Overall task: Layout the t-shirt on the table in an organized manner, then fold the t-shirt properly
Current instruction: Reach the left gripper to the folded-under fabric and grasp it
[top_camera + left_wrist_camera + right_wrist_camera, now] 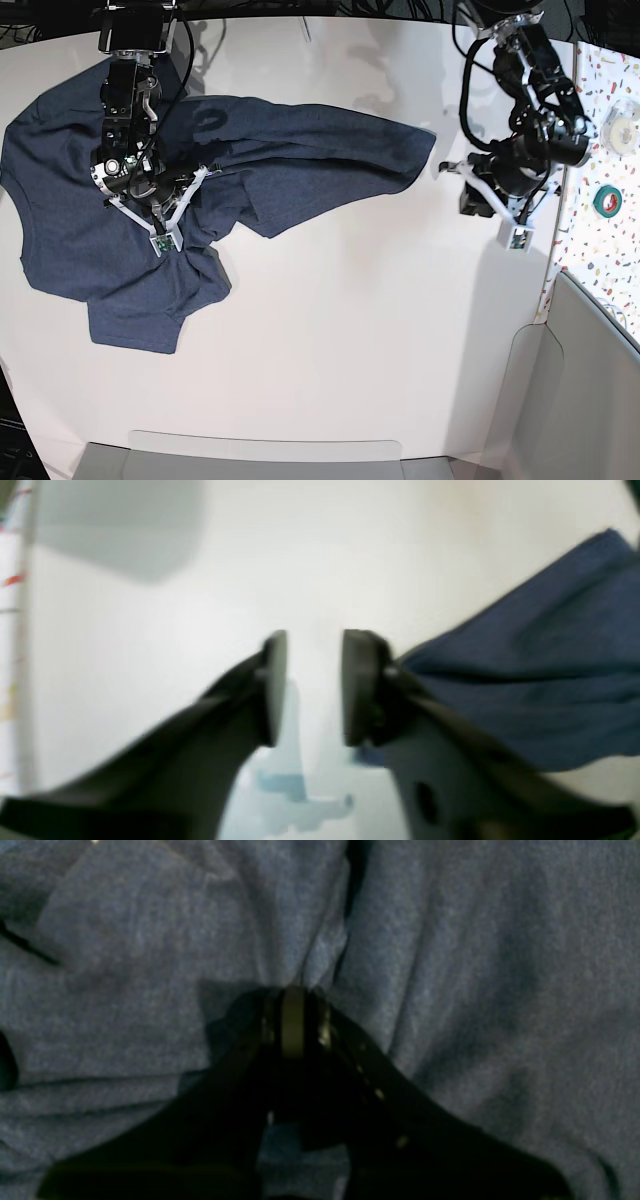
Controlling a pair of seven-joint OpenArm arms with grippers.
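Right gripper (294,1005) pressed together on a pinch of the t-shirt (150,210), cloth puckering into ridges just ahead of the jaws and filling everything around them, probably to drag the bunched middle flat across the table (350,350). Left gripper (315,685) spread with nothing between the pads, only bare white surface ahead of the gap; nearest shirt corner just outside one jaw, not touching, so no hold there for stretching yet.

Left pincer (315,685) parted, empty, over table (320,570); t-shirt (540,670) at right.
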